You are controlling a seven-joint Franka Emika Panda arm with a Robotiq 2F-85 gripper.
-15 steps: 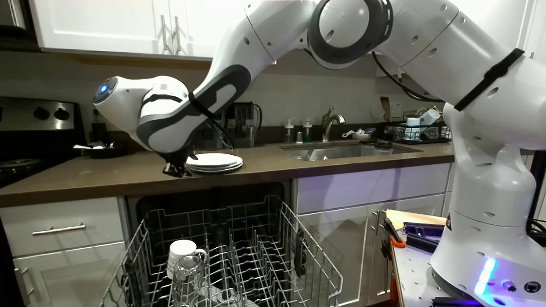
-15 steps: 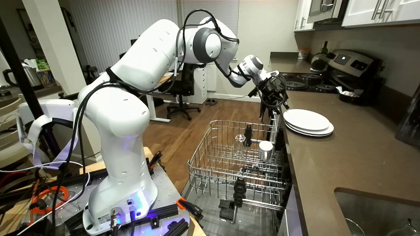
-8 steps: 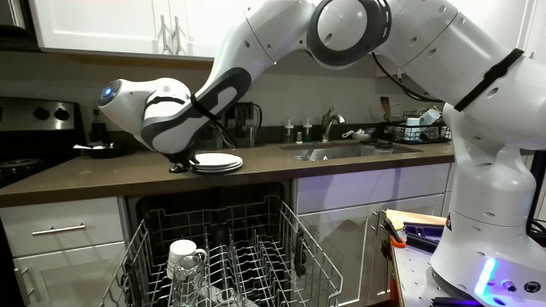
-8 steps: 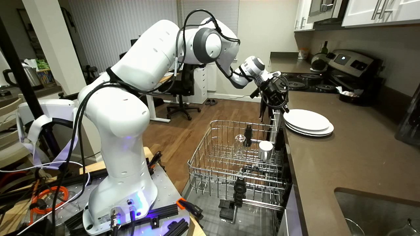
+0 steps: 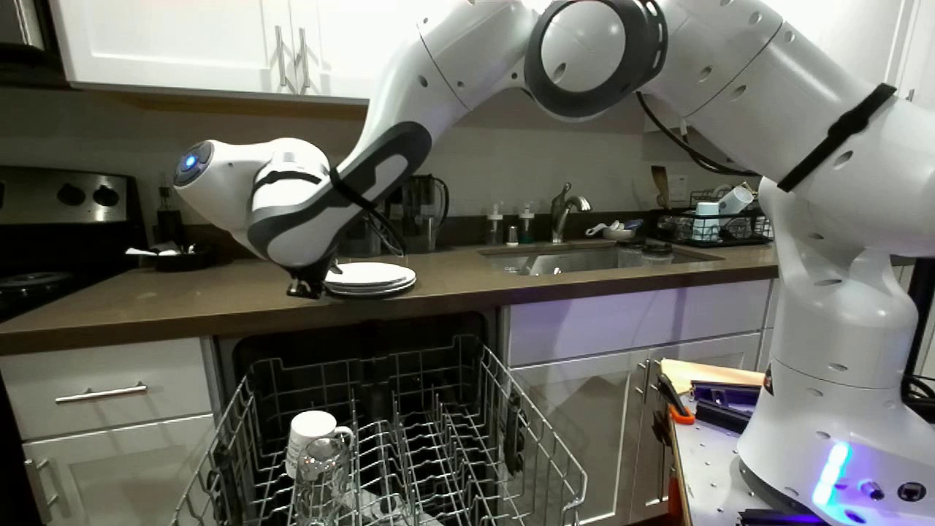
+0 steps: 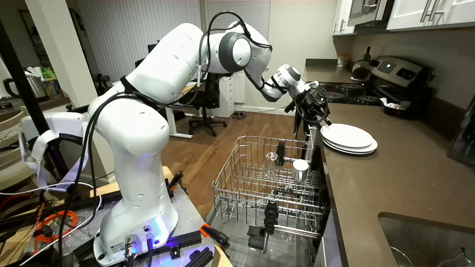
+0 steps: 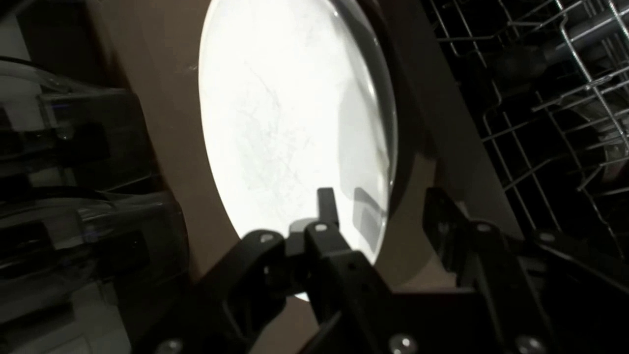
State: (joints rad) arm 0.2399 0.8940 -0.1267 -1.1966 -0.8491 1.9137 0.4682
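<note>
Plates (image 6: 348, 136): stacked near front edge of worktop (image 6: 404, 170)
Gripper (image 7: 381, 209): jaws apart, one over plates, one beyond

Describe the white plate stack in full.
The white plate stack holds at least two round, ceramic-looking plates lying flat, the top one slightly offset and faintly marked. It sits on the brown countertop near the front edge. In the wrist view, the open gripper has one finger over it, one beyond its rim; contact unclear.

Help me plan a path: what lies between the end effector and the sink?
A stack of white plates, then brown countertop; both exterior views show this.
</note>
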